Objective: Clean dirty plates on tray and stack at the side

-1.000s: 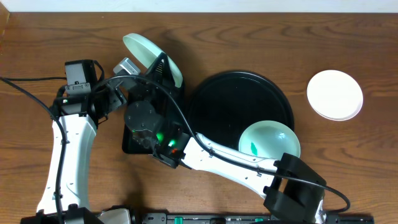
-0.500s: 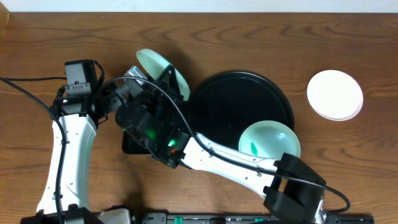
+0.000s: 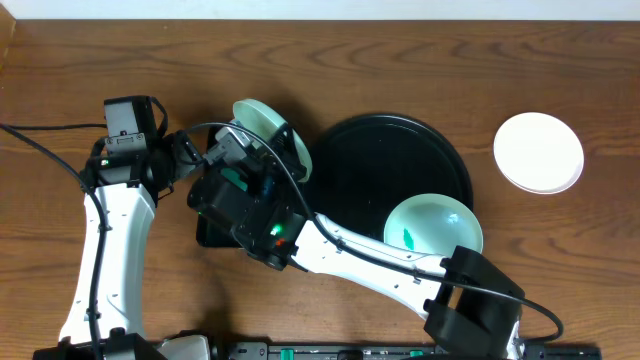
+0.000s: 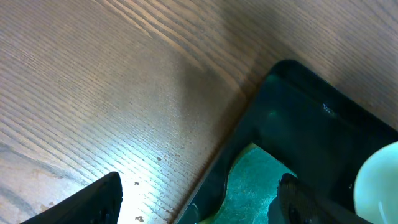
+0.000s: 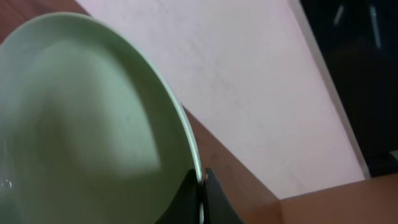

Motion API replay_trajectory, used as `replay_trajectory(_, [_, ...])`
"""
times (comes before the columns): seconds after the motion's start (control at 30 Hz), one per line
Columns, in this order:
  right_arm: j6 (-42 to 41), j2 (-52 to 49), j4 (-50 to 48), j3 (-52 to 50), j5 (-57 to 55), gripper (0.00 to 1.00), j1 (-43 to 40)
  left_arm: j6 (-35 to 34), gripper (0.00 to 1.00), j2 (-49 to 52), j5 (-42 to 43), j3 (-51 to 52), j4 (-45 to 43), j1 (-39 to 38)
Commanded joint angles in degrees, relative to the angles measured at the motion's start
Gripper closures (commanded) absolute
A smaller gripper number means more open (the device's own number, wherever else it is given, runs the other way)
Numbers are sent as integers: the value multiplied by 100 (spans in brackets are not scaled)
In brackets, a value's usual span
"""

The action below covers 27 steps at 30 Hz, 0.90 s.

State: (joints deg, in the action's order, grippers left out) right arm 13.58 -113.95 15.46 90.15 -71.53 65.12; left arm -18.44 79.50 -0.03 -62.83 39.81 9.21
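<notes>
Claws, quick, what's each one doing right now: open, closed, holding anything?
Left claw: open, holding nothing.
Right claw: closed on the rim of a mint green plate.

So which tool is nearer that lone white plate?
Right: the right tool, shut on a mint plate, is far left of the white plate; the left tool, open, is even farther left.

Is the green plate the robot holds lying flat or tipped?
Tipped: the held plate looks oval from overhead, rim pinched in the right gripper.
</notes>
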Motion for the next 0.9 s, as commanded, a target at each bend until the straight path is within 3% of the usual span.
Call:
replay_trajectory(0.0, [-636,46,240,79,118,99,55,-28,20,-11,-66,-87,2,9])
replay_trajectory(0.87, [-885,46,1333,79,280,99,-31,-31,20,-11,-66,-87,2,9])
